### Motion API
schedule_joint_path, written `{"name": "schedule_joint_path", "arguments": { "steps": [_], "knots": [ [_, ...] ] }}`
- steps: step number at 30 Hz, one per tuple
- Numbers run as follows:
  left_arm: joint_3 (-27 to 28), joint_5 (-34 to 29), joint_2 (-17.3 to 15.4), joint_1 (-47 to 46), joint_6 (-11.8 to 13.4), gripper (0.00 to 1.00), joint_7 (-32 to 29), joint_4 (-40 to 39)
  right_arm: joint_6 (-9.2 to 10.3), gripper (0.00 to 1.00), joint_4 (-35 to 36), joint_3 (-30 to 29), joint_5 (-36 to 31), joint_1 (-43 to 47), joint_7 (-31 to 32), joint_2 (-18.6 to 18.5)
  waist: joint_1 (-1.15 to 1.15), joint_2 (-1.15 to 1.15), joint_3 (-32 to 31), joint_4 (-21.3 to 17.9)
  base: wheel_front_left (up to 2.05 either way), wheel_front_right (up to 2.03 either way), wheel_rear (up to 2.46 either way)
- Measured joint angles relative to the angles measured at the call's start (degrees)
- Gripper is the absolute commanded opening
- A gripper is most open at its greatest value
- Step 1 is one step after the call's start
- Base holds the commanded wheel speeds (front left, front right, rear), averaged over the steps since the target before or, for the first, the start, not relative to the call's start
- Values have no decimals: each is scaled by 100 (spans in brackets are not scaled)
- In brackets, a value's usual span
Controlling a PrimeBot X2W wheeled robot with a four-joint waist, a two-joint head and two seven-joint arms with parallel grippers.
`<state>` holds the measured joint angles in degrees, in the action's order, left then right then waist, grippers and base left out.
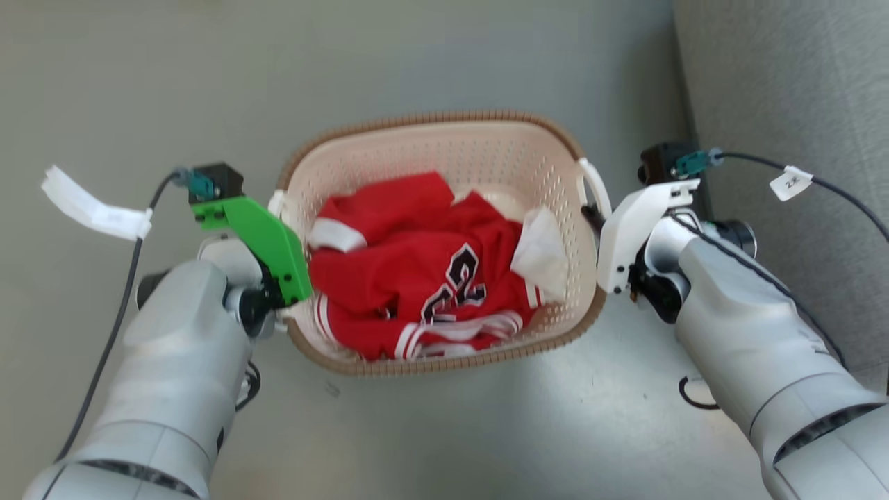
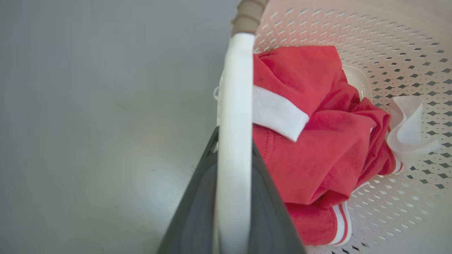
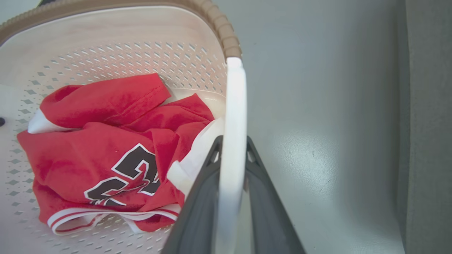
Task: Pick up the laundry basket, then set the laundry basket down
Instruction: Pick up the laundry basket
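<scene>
Head view: the laundry basket (image 1: 444, 119), cream perforated plastic with a brown woven-look rim, sits centred between the two arms over a grey floor (image 1: 139, 83). Whether it rests on the floor or hangs clear of it cannot be told.

Contents: a crumpled red jersey (image 1: 417, 278) with white trim and a black-and-white number lies across the basket bottom. A white cloth (image 1: 542, 253) sits at its right side, against the right wall.

Left arm: a green bracket (image 1: 267, 239) overlaps the basket's left rim. In the left wrist view, the left claw (image 2: 235, 135) is closed on the white left handle (image 2: 235, 88), one dark finger on each side of it.

Right arm: a white bracket (image 1: 635, 222) stands just beside the basket's right rim. In the right wrist view, the right claw (image 3: 233, 139) is closed on the white right handle (image 3: 235, 106) in the same manner.

A grey textured panel (image 1: 785, 83) rises at the far right, near the right arm.
</scene>
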<state>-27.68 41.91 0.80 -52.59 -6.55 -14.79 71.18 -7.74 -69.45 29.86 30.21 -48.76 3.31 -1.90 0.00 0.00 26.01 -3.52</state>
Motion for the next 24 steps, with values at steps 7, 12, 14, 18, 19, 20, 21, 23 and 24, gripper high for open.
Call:
{"name": "schedule_joint_path", "arguments": {
  "steps": [7, 12, 14, 18, 19, 20, 21, 23, 24],
  "knots": [
    [-9, 132, 7, 326, -9, 0, -210, 51, 0, 0, -27, 114, 159, 213, 308, 21, 0, 0, -518, -25, 0, 0, 0],
    [-26, 233, 7, 514, -44, 0, -337, 86, 0, 0, -38, 202, 216, 388, 490, 35, 0, 0, -885, -47, 0, 0, 0],
    [-27, 269, 7, 594, -45, 0, -382, 102, 0, 0, -40, 221, 263, 459, 553, 41, 0, 0, -1033, -57, 0, 0, 0],
    [-36, 305, 12, 779, -48, 0, -497, 158, 0, 0, -69, 268, 386, 659, 708, 62, 0, 0, -1403, -79, 0, 0, 0],
    [-36, 325, 13, 816, -48, 0, -532, 170, 0, 0, -73, 274, 413, 706, 737, 63, 0, 0, -1476, -82, 0, 0, 0],
    [-36, 333, 15, 857, -49, 0, -570, 179, -2, 0, -82, 287, 425, 751, 764, 67, 0, 0, -1551, -85, 0, 0, 0],
    [-37, 341, 19, 898, -51, 0, -600, 190, -3, 0, -86, 299, 435, 799, 792, 71, 0, 0, -1623, -87, 0, 0, 0],
    [-36, 365, 23, 966, -51, 0, -658, 218, -21, 0, -99, 330, 467, 874, 881, 80, 0, 0, -1767, -91, 0, 0, 0],
    [-36, 365, 22, 994, -51, 0, -694, 223, -25, 0, -101, 341, 476, 901, 912, 80, 0, 0, -1835, -93, 0, 0, 0]
  ]
}}
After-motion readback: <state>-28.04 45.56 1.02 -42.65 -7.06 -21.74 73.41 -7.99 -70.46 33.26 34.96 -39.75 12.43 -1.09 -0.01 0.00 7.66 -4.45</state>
